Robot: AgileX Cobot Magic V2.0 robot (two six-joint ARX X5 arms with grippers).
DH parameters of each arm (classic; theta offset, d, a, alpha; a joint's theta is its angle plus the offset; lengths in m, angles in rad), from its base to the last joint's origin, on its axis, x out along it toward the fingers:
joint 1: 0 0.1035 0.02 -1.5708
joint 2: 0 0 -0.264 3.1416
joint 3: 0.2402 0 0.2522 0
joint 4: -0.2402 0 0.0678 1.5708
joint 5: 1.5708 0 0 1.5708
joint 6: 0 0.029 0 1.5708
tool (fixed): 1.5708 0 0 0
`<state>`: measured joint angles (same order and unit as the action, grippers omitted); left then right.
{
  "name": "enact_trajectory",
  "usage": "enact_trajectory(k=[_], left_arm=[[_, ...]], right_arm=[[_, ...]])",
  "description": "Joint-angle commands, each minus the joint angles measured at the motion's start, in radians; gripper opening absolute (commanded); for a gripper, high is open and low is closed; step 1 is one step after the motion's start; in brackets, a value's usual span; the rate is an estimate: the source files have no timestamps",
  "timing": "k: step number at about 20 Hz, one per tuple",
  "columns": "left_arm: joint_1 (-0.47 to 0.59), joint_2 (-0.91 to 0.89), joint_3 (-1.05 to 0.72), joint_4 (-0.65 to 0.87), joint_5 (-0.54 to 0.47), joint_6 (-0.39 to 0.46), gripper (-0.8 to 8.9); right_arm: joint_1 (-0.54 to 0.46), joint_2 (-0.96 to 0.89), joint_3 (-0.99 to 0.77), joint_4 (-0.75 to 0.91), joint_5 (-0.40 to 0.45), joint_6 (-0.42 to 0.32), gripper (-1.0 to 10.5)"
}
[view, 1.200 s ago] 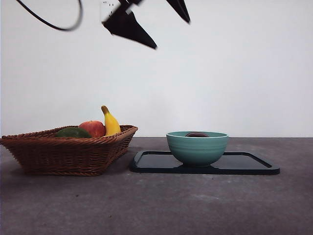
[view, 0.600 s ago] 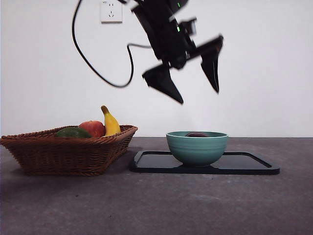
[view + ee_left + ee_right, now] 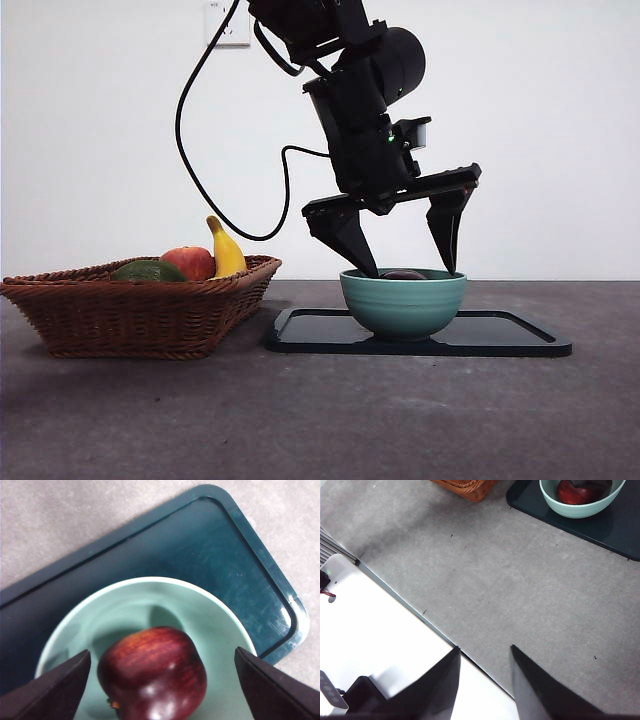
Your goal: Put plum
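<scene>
The plum [image 3: 403, 274] lies in a teal bowl [image 3: 403, 308], only its dark top showing over the rim. In the left wrist view the plum [image 3: 152, 672] is glossy dark red-purple and rests inside the bowl [image 3: 220, 615]. My left gripper [image 3: 411, 270] is open, its jaw tips dipped to the bowl's rim on either side of the plum without touching it. The same gripper [image 3: 162, 651] shows wide apart in its own view. My right gripper [image 3: 484, 649] is open and holds nothing, high over the table's near side, far from the plum [image 3: 575, 492].
The bowl stands on a dark tray [image 3: 500, 335]. To its left a wicker basket [image 3: 140, 310] holds a red apple [image 3: 190, 262], a banana [image 3: 226, 250] and a green fruit [image 3: 148, 271]. A white surface [image 3: 375, 630] borders the table near the right arm.
The left arm has come down from the top of the front view to the bowl. Its open jaws now flank the plum. Nothing else has moved.
</scene>
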<state>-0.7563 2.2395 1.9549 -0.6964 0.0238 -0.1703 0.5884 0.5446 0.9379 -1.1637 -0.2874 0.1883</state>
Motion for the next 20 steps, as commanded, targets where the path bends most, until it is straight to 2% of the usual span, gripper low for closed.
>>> enact_trajectory(k=[1,7,12,15,20], left_arm=[[-0.015,0.042,0.033,-0.007,-0.008,0.009,4.63],[-0.018,0.070,0.033,-0.023,-0.032,0.012,4.48],[-0.019,0.071,0.033,-0.026,-0.032,0.035,2.58],[-0.019,0.070,0.043,-0.032,-0.032,0.035,2.40],[0.001,0.061,0.280,-0.189,-0.032,0.035,2.40]], right_arm=[[0.007,0.002,0.004,0.006,0.000,0.010,1.6],[0.007,0.002,0.004,0.006,0.000,0.010,1.6],[0.006,0.002,0.004,0.007,0.000,0.006,1.6],[0.006,0.002,0.004,0.007,0.002,0.006,1.6],[0.006,0.002,0.004,0.007,0.007,0.006,1.6]])
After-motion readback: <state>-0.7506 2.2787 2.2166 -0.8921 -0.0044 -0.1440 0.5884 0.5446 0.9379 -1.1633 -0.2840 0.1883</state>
